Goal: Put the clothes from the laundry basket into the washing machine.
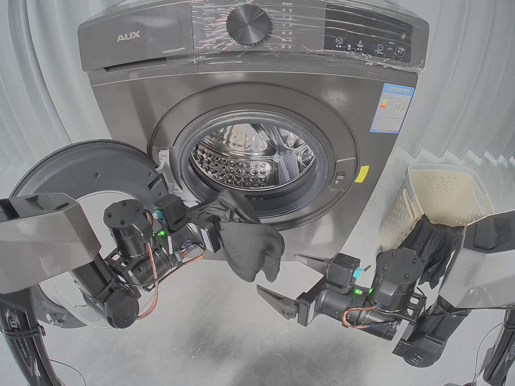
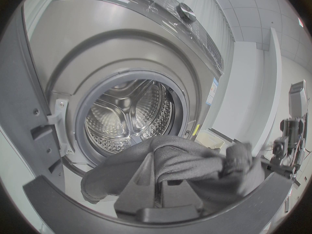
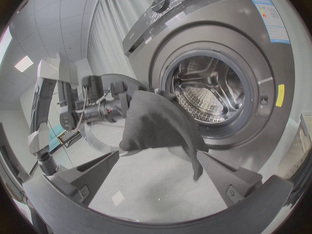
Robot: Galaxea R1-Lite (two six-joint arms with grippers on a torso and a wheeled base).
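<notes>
Nearest, right tool (image 1: pixel 276 273) gapes empty; left tool (image 1: pixel 214 218) grips a dark garment (image 1: pixel 249 245), which next needs pushing into the drum (image 1: pixel 252 156).

Left tool (image 2: pixel 158 184) clamped, right tool (image 1: pixel 278 275) agape.

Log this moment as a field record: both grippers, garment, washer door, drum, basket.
left gripper: shut on dark garment, before the lower rim of the drum
dark garment: hanging outside the drum
right gripper: open, empty, low before the washing machine
washer door: open, swung to the robot's left
drum: no clothes seen inside
laundry basket: on the robot's right, dark clothes draped over its rim
</notes>
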